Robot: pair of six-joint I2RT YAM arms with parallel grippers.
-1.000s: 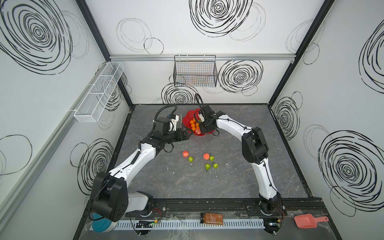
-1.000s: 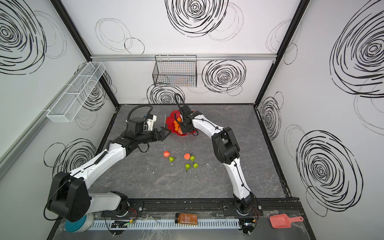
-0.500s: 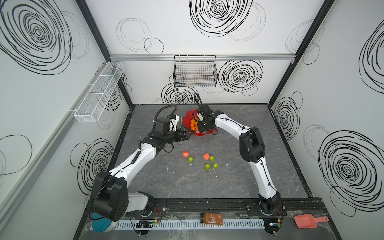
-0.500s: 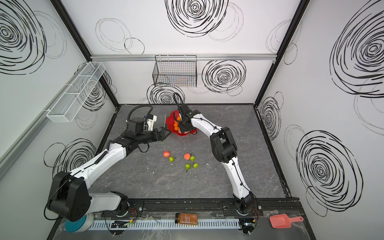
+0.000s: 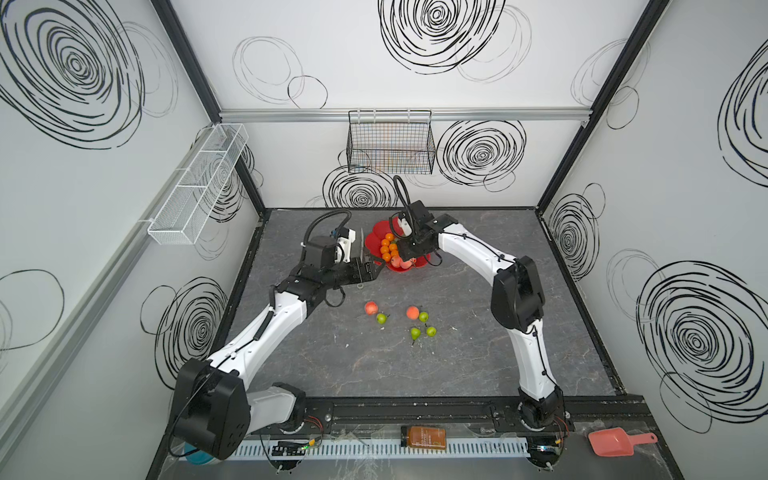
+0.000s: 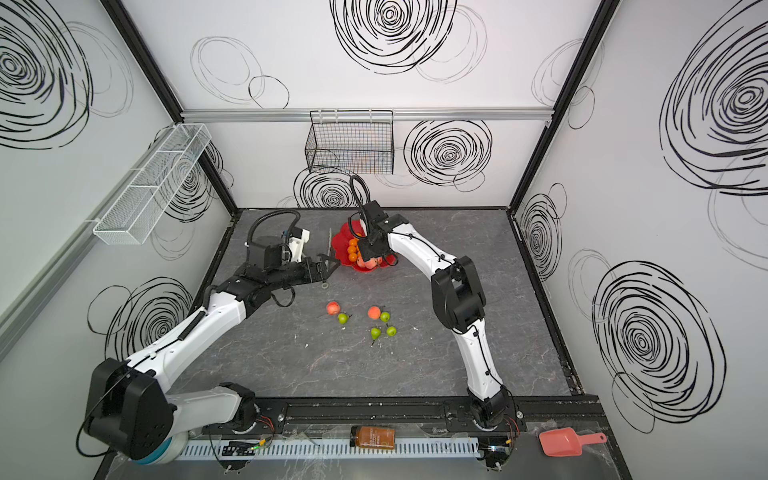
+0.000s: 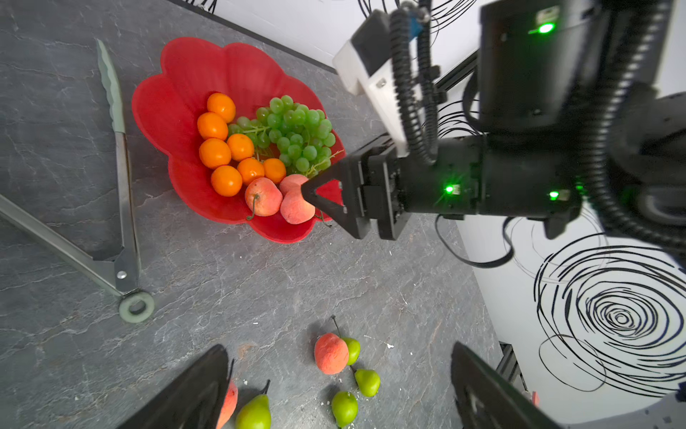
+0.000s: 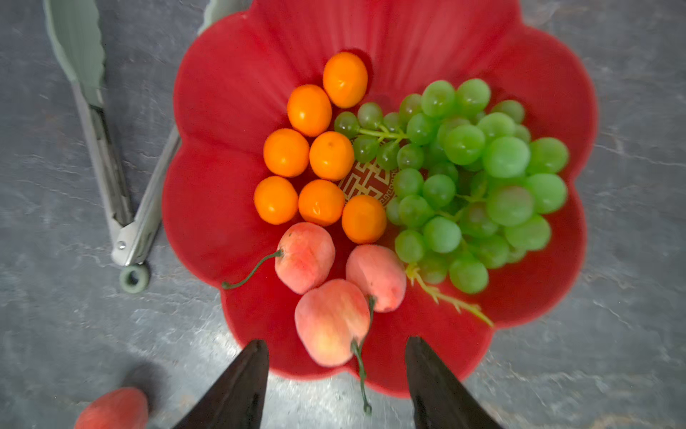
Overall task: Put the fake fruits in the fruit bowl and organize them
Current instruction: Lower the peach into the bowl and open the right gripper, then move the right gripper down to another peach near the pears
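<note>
Over the edge of the bowl [image 8: 230, 93] the right gripper [image 8: 335, 341] hangs with its jaws apart. A peach [image 8: 328, 323] lies under it, inside the bowl, and neither finger touches it. Two more peaches [image 8: 304, 256], the tangerines [image 8: 330, 156] and the grapes [image 8: 482, 167] sit in the bowl too. The left gripper [image 7: 337, 345] hovers near the bowl, wide open and empty.

I think the step is putting peaches in. Two loose peaches [image 5: 371, 308] and four pears [image 5: 415, 333] wait on the table [image 5: 457, 353], well apart from the bowl. Next, a gripper should go to one, close gently and carry it over.
</note>
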